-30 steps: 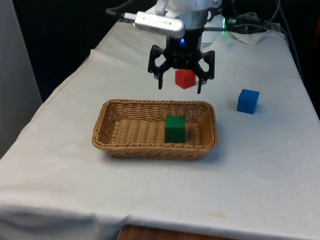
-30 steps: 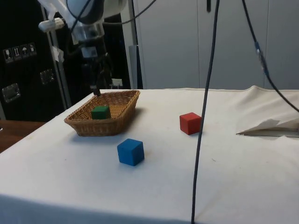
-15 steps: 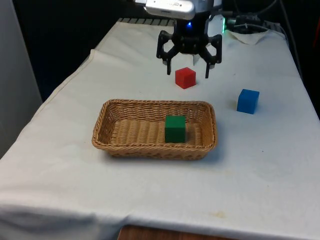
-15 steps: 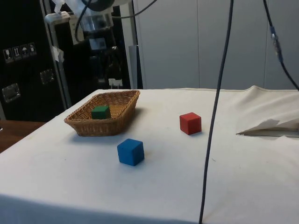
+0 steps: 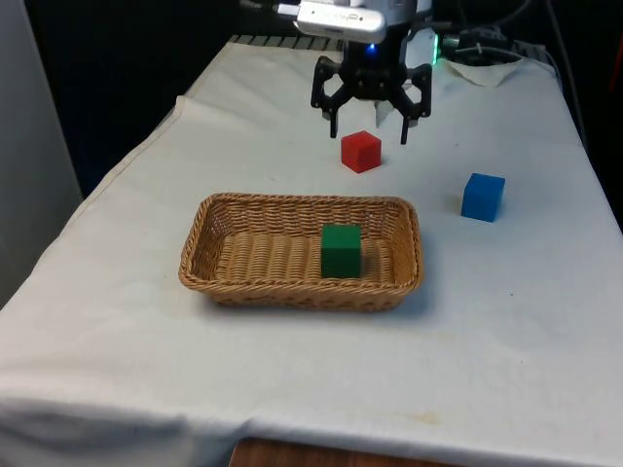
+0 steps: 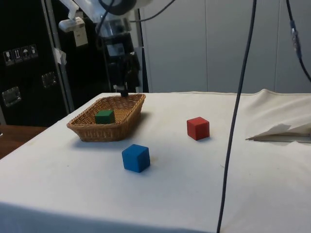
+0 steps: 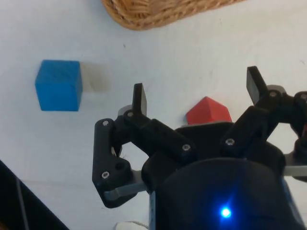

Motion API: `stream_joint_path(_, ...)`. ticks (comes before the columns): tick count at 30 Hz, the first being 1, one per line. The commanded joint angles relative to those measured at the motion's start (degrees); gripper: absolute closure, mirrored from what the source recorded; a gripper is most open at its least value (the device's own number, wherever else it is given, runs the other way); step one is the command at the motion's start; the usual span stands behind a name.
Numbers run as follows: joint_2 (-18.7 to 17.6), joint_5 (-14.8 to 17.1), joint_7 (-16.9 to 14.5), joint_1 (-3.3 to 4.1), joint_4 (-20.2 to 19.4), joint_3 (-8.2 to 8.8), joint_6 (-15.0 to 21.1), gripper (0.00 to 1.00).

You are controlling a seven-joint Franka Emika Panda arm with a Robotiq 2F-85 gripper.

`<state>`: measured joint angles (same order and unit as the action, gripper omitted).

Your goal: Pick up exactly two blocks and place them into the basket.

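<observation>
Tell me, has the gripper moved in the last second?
Yes. The gripper was above the middle of the basket; now it has gone farther back and up, open but short of the red block.

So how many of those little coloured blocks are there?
3. The green block sits in the basket; the red block and the blue block lie on the white cloth outside it. None seem hidden.

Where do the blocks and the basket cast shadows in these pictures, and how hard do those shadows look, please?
Front view: a soft shadow hugs the basket along its near side. Side view: faint shadows under the red block and blue block. Wrist view: a pale grey smudge lies beside the blue block, so the light is diffuse.
</observation>
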<state>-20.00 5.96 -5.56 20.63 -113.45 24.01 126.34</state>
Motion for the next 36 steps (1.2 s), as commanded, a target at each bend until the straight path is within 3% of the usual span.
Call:
stream_joint_path(1, 0.8, -0.7, 0.3, 0.29, -1.5, 0.34, 1.3, 0.00)
stream_joint_path(13, 3.2, -1.8, -2.1, -0.57, -9.2, 2.06, 5.4, 0.00)
stream_joint_path(16, 2.9, -1.6, -2.1, -0.40, -8.9, 2.18, 4.8, 0.00)
stream_joint_path(24, 6.0, -3.0, -4.4, -0.46, -14.4, 4.70, 7.2, 0.00)
stream_joint_path(25, 5.2, -2.2, -4.5, -0.57, -13.1, 4.30, 6.0, 0.00)
stream_joint_path(29, 7.8, -4.2, -4.5, -0.52, -17.0, 5.50, 8.0, 0.00)
stream_joint_path(36, 10.4, -5.6, -4.5, -0.57, -20.5, 6.30, 9.1, 0.00)
